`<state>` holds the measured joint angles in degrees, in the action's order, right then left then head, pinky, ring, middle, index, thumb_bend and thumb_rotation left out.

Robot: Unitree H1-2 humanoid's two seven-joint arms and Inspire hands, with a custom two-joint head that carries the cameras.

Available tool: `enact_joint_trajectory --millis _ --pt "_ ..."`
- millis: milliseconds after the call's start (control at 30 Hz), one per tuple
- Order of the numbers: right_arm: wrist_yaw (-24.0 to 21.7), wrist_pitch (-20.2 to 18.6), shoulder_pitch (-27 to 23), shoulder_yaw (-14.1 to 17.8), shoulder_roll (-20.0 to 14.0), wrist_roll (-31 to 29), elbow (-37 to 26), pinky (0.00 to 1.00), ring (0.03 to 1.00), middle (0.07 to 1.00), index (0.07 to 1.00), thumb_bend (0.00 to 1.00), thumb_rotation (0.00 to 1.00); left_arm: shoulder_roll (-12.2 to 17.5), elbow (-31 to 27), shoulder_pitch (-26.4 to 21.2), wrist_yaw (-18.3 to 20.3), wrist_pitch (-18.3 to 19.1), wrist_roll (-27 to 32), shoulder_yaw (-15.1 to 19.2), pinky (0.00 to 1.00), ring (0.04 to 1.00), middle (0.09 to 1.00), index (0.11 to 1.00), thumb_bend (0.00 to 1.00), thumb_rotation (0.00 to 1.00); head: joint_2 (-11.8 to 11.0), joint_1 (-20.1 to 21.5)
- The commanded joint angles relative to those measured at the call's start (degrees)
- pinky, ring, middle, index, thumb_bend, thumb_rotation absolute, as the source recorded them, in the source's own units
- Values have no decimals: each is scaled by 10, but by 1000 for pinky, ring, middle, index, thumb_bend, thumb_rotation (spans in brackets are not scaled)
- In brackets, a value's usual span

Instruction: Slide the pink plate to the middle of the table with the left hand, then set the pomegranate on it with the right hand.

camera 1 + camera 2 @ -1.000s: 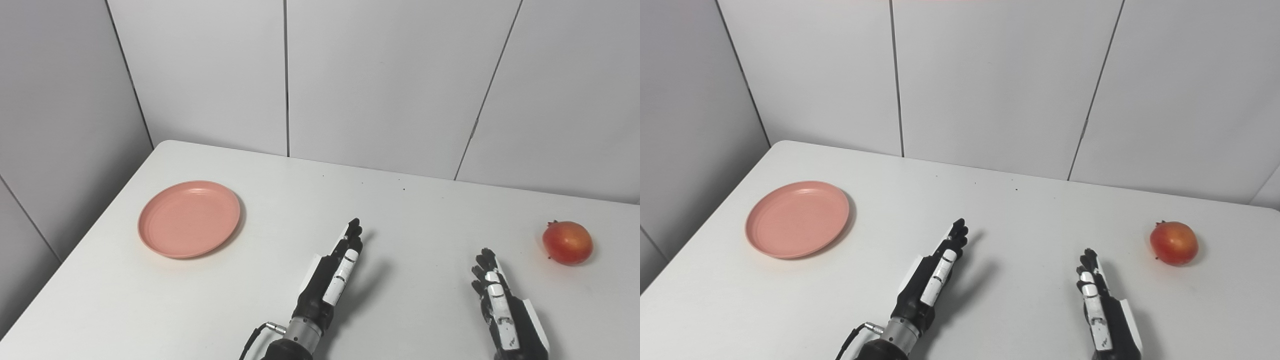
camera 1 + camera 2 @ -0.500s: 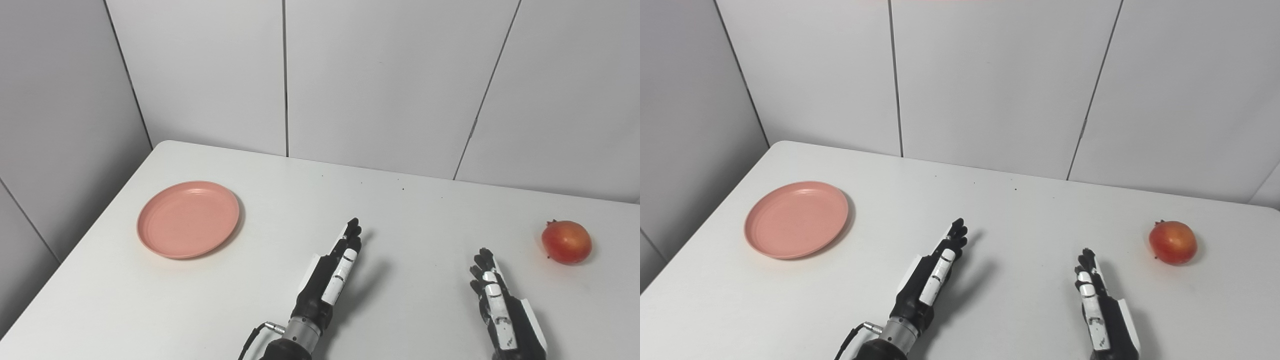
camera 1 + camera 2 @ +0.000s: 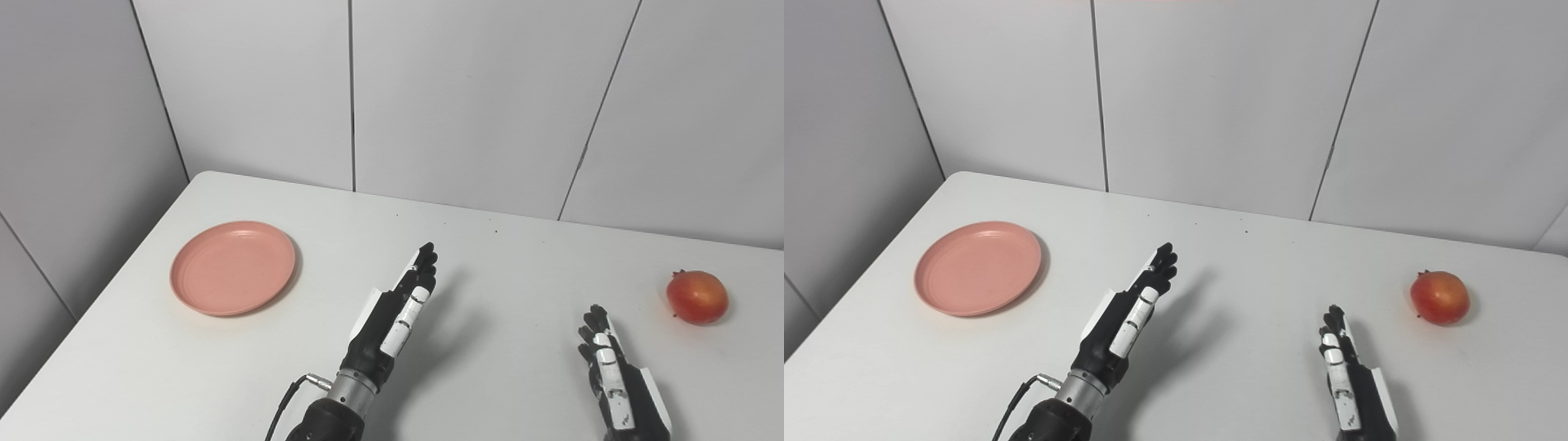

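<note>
Plate (image 3: 233, 267) lies well left of the empty left hand (image 3: 392, 312).

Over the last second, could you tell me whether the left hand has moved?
Yes. The left hand has lifted and shifted left toward the pink plate, which lies where it did; its fingers stay extended, holding nothing.

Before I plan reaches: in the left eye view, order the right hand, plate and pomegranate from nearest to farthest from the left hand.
From the left hand:
1. Plate, to its left, nearest by a little.
2. Right hand, to its right, near the front edge.
3. Pomegranate, far right, plainly farthest.
</note>
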<state>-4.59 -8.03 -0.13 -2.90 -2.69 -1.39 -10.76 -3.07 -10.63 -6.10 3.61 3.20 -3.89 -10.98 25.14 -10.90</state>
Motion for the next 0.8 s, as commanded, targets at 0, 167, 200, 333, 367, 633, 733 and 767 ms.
enact_joint_trajectory --millis 0,167,200,333,367,633,733,767 --pt "0 20 -6 3 3 -5 -17 1000 998 1000 1000 237 1000 3 -26 -29 3 -8 -3 7 979 982 994 977 489 1000 1 -1" --pt "-1 24 -8 5 3 -9 -12 1000 996 1000 1000 232 1000 7 -45 -47 -4 -1 -4 27 983 985 999 986 495 1000 0 -3" --pt "-1 24 -8 5 3 -10 -10 1000 996 1000 1000 231 1000 8 -47 -50 -7 1 -6 31 985 987 999 988 498 1000 -2 -4" --pt "0 22 -7 5 2 -11 -10 1000 997 1000 1000 235 1000 14 -57 -65 -15 11 5 61 1000 983 996 981 508 1000 -4 -6" --pt "0 22 -7 5 2 -11 -10 1000 995 1000 1000 233 1000 15 -59 -67 -15 13 7 67 1000 984 996 982 503 1000 -4 -6" --pt "-1 24 -8 7 2 -17 -4 1000 998 1000 1000 228 1000 48 -45 -90 -17 -22 31 120 1000 988 1000 990 504 1000 -11 -13" --pt "0 20 -8 10 4 -21 -3 1000 998 1000 1000 225 1000 54 -39 -96 -24 -24 38 139 990 973 982 977 504 1000 -12 -14" --pt "-1 21 -8 10 3 -21 -3 1000 998 1000 1000 225 1000 55 -39 -98 -26 -21 39 143 989 973 981 977 504 1000 -13 -16"
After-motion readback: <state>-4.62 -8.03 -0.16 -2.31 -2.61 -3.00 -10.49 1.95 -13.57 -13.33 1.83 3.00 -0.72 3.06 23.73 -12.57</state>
